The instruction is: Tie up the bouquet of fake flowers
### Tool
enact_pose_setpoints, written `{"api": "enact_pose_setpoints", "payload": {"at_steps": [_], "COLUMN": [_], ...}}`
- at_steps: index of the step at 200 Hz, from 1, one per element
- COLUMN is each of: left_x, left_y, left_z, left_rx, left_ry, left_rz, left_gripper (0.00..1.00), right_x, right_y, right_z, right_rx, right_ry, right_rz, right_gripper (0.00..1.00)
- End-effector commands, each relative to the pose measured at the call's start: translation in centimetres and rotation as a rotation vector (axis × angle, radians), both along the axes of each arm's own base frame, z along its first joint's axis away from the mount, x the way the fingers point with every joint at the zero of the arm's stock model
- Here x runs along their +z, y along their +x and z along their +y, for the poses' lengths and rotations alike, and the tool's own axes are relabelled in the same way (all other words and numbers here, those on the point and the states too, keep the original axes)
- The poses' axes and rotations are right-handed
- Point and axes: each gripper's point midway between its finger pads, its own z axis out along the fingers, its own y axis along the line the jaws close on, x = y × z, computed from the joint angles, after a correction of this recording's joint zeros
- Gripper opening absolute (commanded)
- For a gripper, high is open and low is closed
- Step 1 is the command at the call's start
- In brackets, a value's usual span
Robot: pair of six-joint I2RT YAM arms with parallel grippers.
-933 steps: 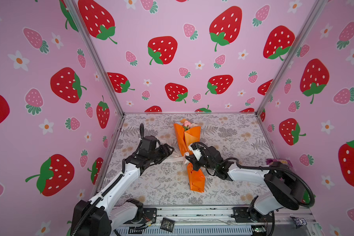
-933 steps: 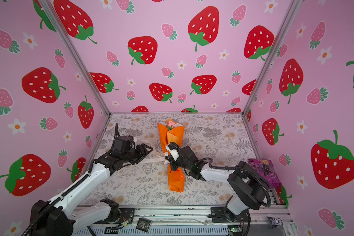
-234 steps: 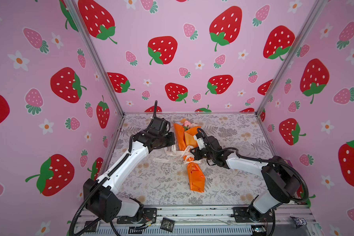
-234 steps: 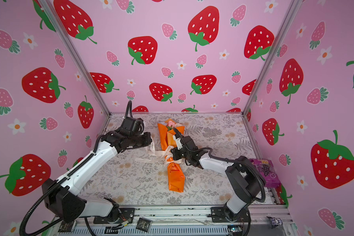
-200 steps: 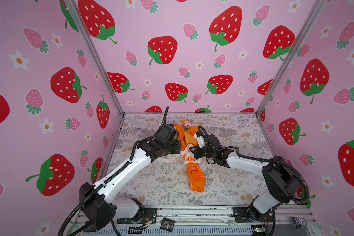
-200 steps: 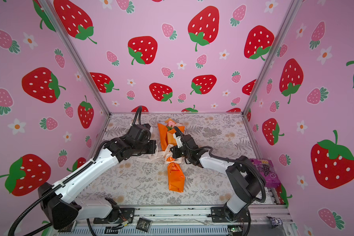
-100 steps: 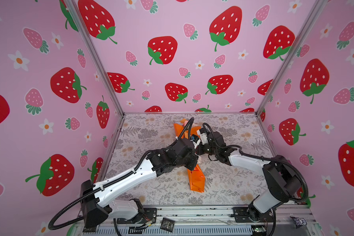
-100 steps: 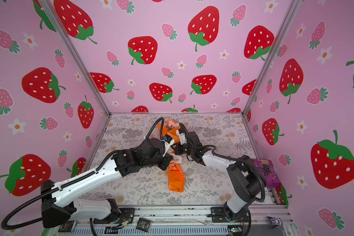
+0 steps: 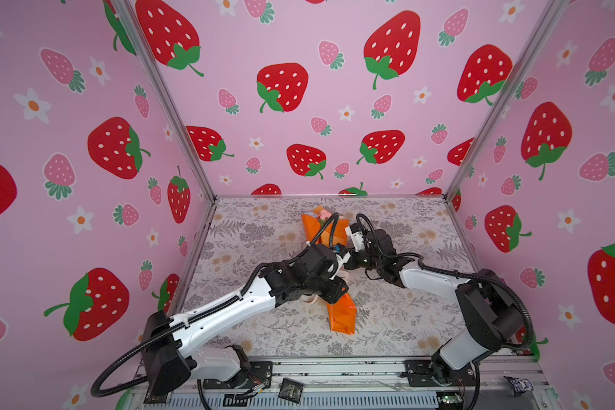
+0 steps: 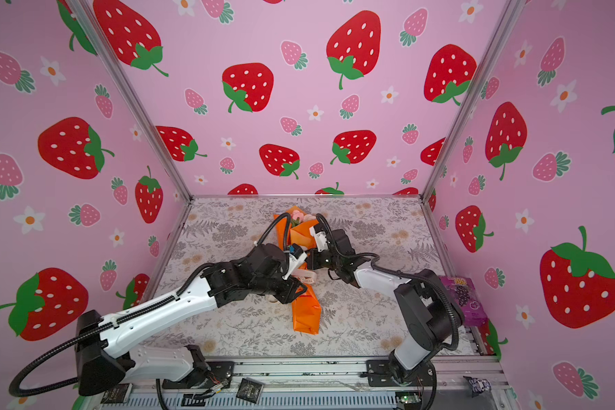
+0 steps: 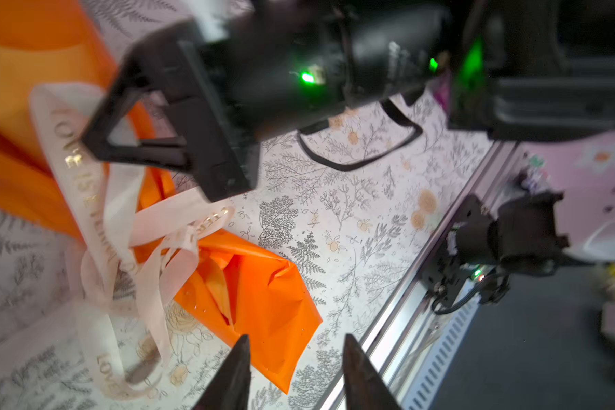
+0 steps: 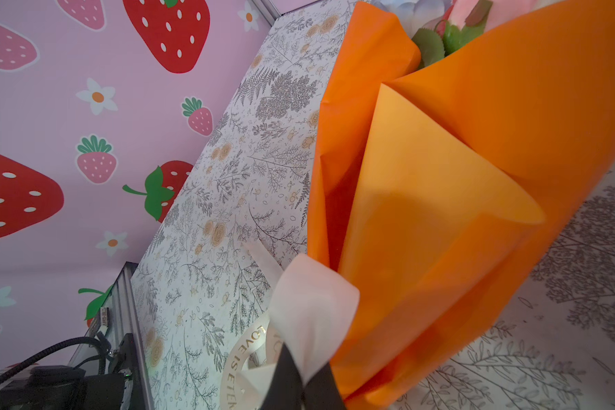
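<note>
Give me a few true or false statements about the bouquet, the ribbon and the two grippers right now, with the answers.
1. The right gripper pinches the cream ribbon. True.
2. The left gripper is clamped on the bouquet. False: its jaws stand apart, empty.
3. The bouquet stands upright. False: it lies on the table.
4. The cream ribbon carries gold lettering. True.

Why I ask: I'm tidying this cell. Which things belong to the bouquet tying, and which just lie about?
Job: orange-wrapped bouquet of fake flowers; cream ribbon, pinched by the shut right gripper; open left gripper.
Lying about: purple packet at the right side; small black packet at the front.
</note>
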Motion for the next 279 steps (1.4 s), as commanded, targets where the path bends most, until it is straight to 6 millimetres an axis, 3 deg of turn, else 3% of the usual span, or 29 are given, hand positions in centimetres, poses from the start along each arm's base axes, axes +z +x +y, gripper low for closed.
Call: {"api": "enact_pose_setpoints", "payload": {"at_steps": [1, 25, 49, 68, 131, 165, 192, 232, 265, 279], "left_x": [0.5, -1.0, -2.2, -2.5, -5.6, -5.3, -5.4, -5.5, -5.6, -5.6], "left_y": [3.9, 6.5, 7.5, 7.7, 9.0, 9.6, 10.1, 10.2, 10.6, 10.8], "left_z": [1.8, 2.1, 1.0, 0.1, -0.2, -1.0, -1.6, -1.6, -0.5, 0.0], "left_rx": [0.131, 0.133, 0.065, 0.012, -0.015, -0.036, -0.052, -0.039, 0.026, 0.059], "left_ry": [-0.175, -0.269, -0.271, -0.286, -0.189, -0.160, -0.165, -0.172, -0.157, -0.169], "left_rz": [0.059, 0.147, 0.177, 0.182, 0.152, 0.120, 0.123, 0.129, 0.131, 0.147], "left_gripper": [0.53, 0.57, 0.59, 0.60, 0.61, 0.59, 0.44, 0.00, 0.00, 0.00], "right_x": [-0.1, 0.9, 1.4, 1.6, 2.0, 2.1, 2.2, 2.8, 3.1, 2.8], "right_y": [-0.4, -0.8, -1.1, -1.2, -1.4, -1.7, -1.7, -1.6, -0.8, -1.1], "right_z": [0.2, 0.9, 1.0, 0.9, 1.1, 1.3, 1.3, 1.1, -1.9, -3.3], "right_rx": [0.033, 0.072, 0.078, 0.081, 0.091, 0.102, 0.096, 0.074, -0.109, -0.184], "right_ry": [0.012, 0.050, 0.064, 0.070, 0.089, 0.102, 0.105, 0.108, 0.055, 0.047], "right_rz": [-0.007, -0.003, 0.011, 0.014, 0.033, 0.053, 0.060, 0.067, 0.080, 0.110], "right_gripper": [0.03, 0.04, 0.05, 0.05, 0.06, 0.07, 0.08, 0.15, 0.40, 0.45]}}
